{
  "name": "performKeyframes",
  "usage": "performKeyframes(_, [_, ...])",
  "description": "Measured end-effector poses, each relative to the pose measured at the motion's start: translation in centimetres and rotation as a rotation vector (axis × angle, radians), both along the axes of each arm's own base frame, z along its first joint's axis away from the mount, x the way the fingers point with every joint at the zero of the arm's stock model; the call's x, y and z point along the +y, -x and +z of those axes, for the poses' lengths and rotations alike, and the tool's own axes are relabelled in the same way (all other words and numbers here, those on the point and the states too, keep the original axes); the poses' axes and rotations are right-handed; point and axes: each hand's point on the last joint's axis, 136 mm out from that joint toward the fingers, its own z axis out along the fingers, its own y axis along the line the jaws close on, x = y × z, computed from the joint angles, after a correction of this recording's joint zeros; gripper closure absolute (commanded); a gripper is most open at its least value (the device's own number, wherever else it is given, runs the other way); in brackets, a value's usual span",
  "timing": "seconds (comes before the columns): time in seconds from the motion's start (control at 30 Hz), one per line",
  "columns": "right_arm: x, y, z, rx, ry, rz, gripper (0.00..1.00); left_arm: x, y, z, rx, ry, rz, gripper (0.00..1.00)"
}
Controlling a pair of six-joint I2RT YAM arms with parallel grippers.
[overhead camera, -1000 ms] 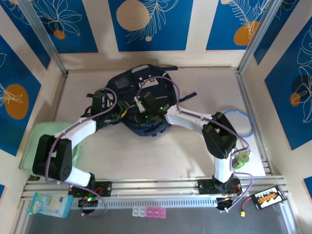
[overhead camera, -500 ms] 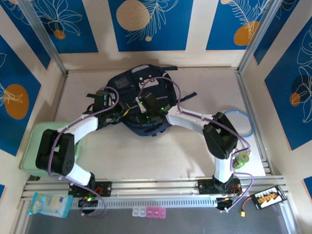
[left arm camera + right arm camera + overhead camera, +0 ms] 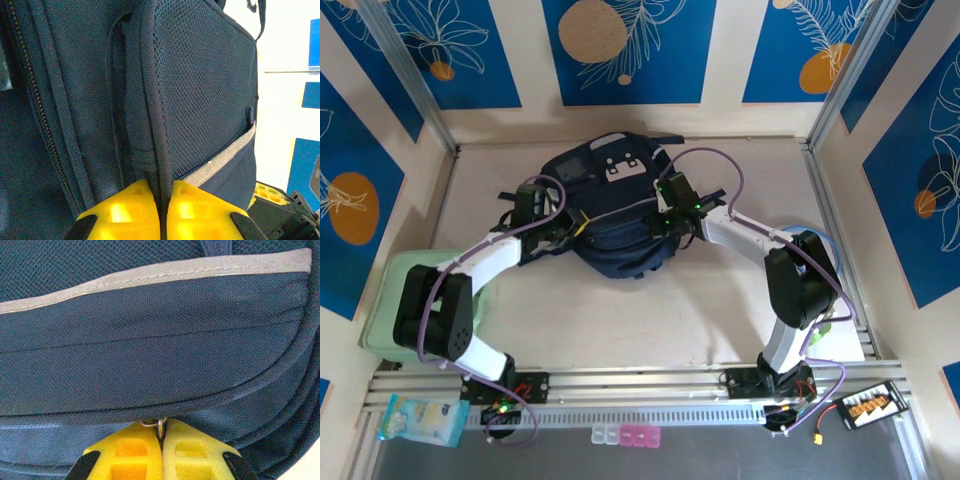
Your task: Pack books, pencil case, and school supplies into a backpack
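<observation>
The navy backpack (image 3: 620, 245) lies at the table's middle, its light grey patch at the far end. My left gripper (image 3: 570, 226) is at its left side. In the left wrist view, the yellow fingers (image 3: 125, 210) are shut on a piped fabric edge (image 3: 159, 165) of the backpack's mesh panel (image 3: 200, 90). My right gripper (image 3: 658, 222) is at the backpack's right side, shut on the metal zipper pull (image 3: 159, 425) under a curved zip seam and the pale grey stripe (image 3: 165, 271). The books, pencil case and school supplies are out of view.
A pale-green flat box (image 3: 392, 300) sits at the left edge under my left arm. A blue ring (image 3: 820, 240) and a green roll (image 3: 817, 325) lie at the right. A snack packet (image 3: 420, 420) lies off the table's front left corner.
My right gripper has swept from the middle of the backpack to its right side, holding the zipper pull. My left gripper has shut on the backpack's edge and stayed put.
</observation>
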Motion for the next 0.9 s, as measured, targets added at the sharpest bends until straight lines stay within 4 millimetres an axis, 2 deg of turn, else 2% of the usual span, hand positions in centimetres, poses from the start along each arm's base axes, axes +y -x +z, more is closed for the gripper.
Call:
performKeyframes(0.17, [-0.1, 0.8, 0.0, 0.006, 0.006, -0.012, 1.00, -0.1, 0.0, 0.2, -0.002, -0.025, -0.030, 1.00])
performKeyframes(0.4, [0.8, 5.3, 0.3, 0.010, -0.015, 0.070, 1.00, 0.3, 0.1, 0.6, 0.012, -0.106, -0.109, 0.98])
performKeyframes(0.47, [1.7, 6.4, 0.4, 0.018, -0.030, 0.105, 1.00, 0.7, -0.4, 0.7, 0.008, -0.130, -0.121, 0.88])
performKeyframes(0.63, [3.9, 7.7, 1.0, 0.026, -0.086, 0.168, 1.00, 2.3, -1.8, 0.9, 0.000, -0.193, -0.115, 0.72])
performKeyframes(0.7, [4.7, 7.8, 1.2, 0.036, -0.103, 0.176, 1.00, 3.4, -2.3, 1.0, -0.016, -0.235, -0.092, 0.57])
performKeyframes(0.77, [5.4, 7.6, 1.1, 0.048, -0.115, 0.177, 1.00, 4.5, -2.4, 1.2, -0.021, -0.272, -0.059, 0.47])
performKeyframes(0.9, [6.8, 7.5, 1.0, 0.073, -0.135, 0.187, 1.00, 5.9, -1.4, 3.0, -0.059, -0.312, -0.007, 0.43])
